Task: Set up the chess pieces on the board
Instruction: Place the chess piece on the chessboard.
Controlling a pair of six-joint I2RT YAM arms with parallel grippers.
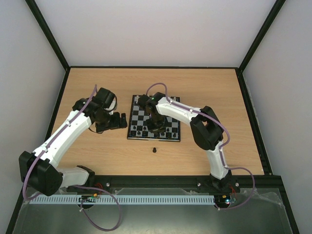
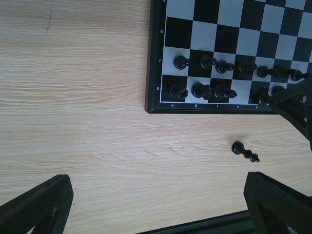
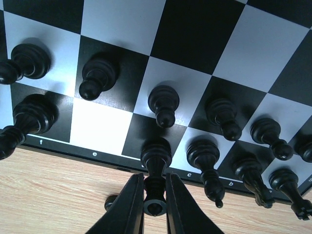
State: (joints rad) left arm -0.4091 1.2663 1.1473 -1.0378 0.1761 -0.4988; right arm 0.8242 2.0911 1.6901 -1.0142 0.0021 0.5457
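Note:
The board (image 1: 171, 111) lies flat mid-table. Black chess pieces (image 2: 209, 62) stand in its two near rows; no white pieces show. My right gripper (image 3: 155, 207) is over the board's near edge (image 1: 155, 123). It is shut on the top of a tall black piece (image 3: 156, 158), whose base is on the dark d square of the edge row. The pale e square (image 3: 100, 127) beside it is bare. One black piece (image 2: 244, 151) stands upright on the table in front of the board (image 1: 154, 149). My left gripper (image 2: 156, 214) is open and empty, left of the board (image 1: 119, 121).
The wooden table (image 1: 97, 156) has black rails at its edges, and the near rail (image 1: 156, 181) runs well in front of the piece on the table. The right arm (image 1: 183, 113) crosses over the board's far half. White walls enclose the table.

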